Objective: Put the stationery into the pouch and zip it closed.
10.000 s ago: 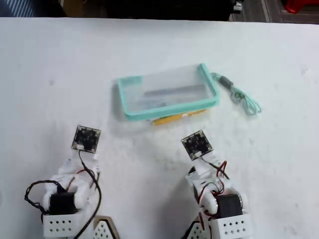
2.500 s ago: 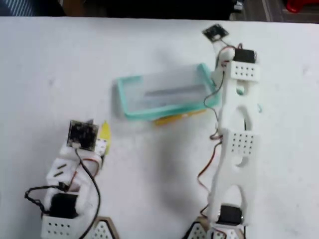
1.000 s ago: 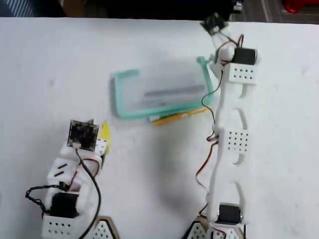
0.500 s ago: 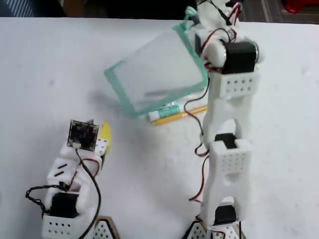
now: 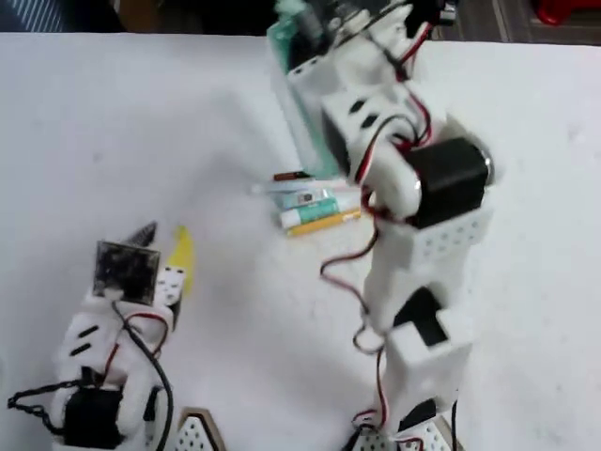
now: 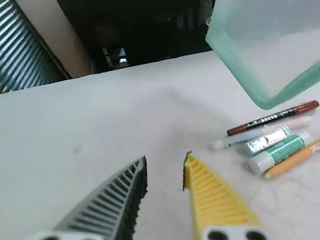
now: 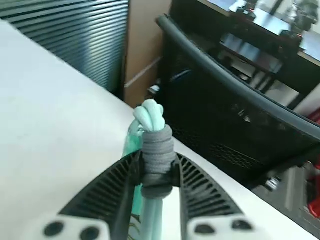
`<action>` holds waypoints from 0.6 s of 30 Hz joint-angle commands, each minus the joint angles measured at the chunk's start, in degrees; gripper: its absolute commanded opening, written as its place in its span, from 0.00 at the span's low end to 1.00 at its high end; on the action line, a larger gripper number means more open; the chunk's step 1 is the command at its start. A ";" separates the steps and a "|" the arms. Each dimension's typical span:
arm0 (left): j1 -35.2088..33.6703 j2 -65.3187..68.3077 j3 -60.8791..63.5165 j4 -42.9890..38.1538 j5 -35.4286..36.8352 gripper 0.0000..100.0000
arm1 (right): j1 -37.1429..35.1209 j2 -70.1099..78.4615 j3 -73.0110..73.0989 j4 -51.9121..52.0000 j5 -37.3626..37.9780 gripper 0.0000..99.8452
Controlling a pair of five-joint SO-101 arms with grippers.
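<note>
Here right gripper (image 7: pixel 156 161) pinches pouch cord (image 7: pixel 151 116); left gripper (image 6: pixel 165 160) slightly parted; marker (image 6: pixel 272 118) print illegible.

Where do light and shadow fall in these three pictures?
High view: even light, only a soft shadow on the table beside the lifted pouch. Left wrist view: the pouch lets light through, and the room behind the table is dark. Right wrist view: bright patches on the desk behind the black chair.
</note>
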 commanded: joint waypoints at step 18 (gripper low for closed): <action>-3.47 -0.40 -27.08 16.44 -9.58 0.27 | -14.99 -46.20 72.35 -2.59 6.07 0.02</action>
